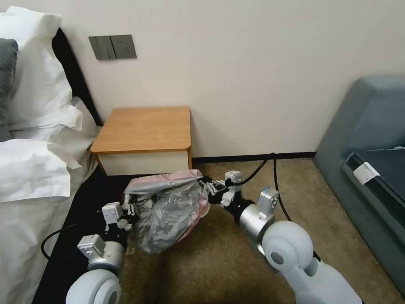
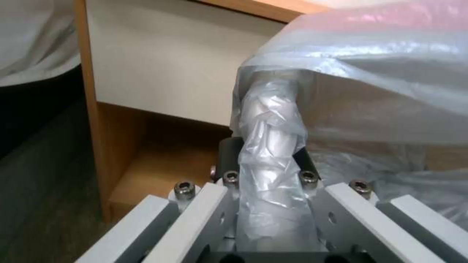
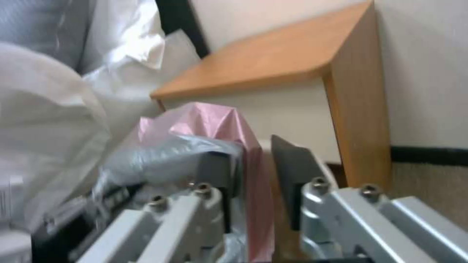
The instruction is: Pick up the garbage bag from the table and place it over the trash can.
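Note:
The garbage bag [image 1: 168, 211], crinkled grey plastic with a pinkish rim, hangs stretched between my two grippers, low over the carpet in front of the table [image 1: 143, 128]. My left gripper [image 1: 130, 210] is shut on the bag's left edge. In the left wrist view a twisted strand of the bag [image 2: 270, 138] runs between that gripper's [image 2: 267, 160] dark pads. My right gripper [image 1: 205, 185] is opening at the right end of the rim. In the right wrist view the pink film [image 3: 195, 124] passes between its [image 3: 256, 171] pads. The table's top is bare. The trash can is hidden or out of view.
A bed with white linen [image 1: 33, 169] stands close on the left, right beside my left arm. A grey sofa [image 1: 371, 139] fills the right side. Tan carpet [image 1: 219, 266] lies open between them. A black cable [image 1: 274, 169] loops behind my right wrist.

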